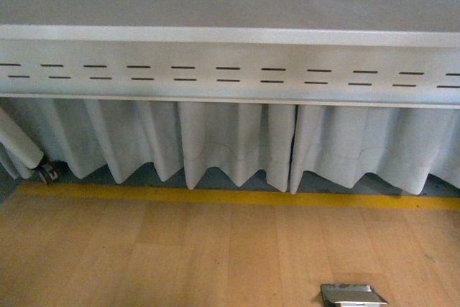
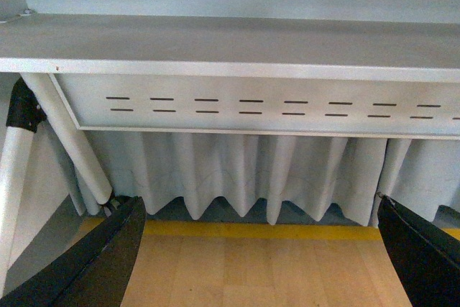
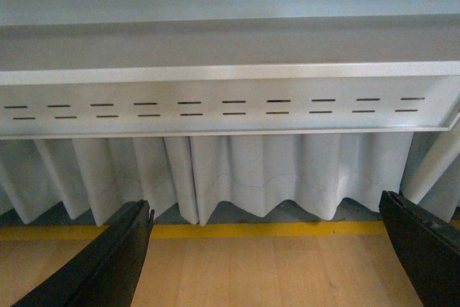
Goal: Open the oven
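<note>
Both are spread wide with nothing between them: left end effector [image 2: 262, 271] and right end effector [image 3: 266, 264], black fingers [image 3: 108, 264] well apart. Below them is a wood surface [image 1: 180, 249]. Just ahead runs a yellow stripe [image 1: 215, 196], then a white curtain [image 1: 237, 141], with a slotted grey rail [image 1: 230, 62] above it. Can't tell where the oven is, no view shows it.
</note>
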Controlling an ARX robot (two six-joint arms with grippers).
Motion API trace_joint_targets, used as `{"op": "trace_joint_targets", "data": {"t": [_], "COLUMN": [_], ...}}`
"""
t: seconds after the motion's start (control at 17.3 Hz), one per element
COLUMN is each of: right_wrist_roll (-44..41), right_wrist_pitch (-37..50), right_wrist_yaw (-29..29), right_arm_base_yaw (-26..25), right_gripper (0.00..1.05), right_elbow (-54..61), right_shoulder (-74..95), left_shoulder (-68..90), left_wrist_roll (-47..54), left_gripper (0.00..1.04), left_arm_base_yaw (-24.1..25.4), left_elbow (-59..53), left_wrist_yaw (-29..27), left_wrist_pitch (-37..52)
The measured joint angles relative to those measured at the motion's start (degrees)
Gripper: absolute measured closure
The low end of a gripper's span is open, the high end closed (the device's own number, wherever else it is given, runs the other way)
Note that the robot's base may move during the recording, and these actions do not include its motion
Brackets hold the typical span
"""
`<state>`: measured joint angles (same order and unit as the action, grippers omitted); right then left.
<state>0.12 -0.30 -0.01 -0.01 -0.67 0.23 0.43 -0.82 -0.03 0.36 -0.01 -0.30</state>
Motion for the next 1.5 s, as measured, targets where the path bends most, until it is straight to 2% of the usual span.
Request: {"op": "trace_joint_targets", "data": {"t": [1.5], "right_wrist_roll": [0.0], "right_wrist_pitch": [0.0], "right_wrist_yaw": [0.0], "right_arm_base_yaw": [0.0], "right_gripper": [0.06], "right_elbow": [0.0], "right_shoulder": [0.0], "left_shoulder": [0.0], "left_wrist_roll": [0.0], "left_gripper": [0.07], "left_arm_base_yaw": [0.0], "left_elbow": [0.0], "left_wrist_yaw": [-0.1], "left_wrist_pitch": [0.0]}}
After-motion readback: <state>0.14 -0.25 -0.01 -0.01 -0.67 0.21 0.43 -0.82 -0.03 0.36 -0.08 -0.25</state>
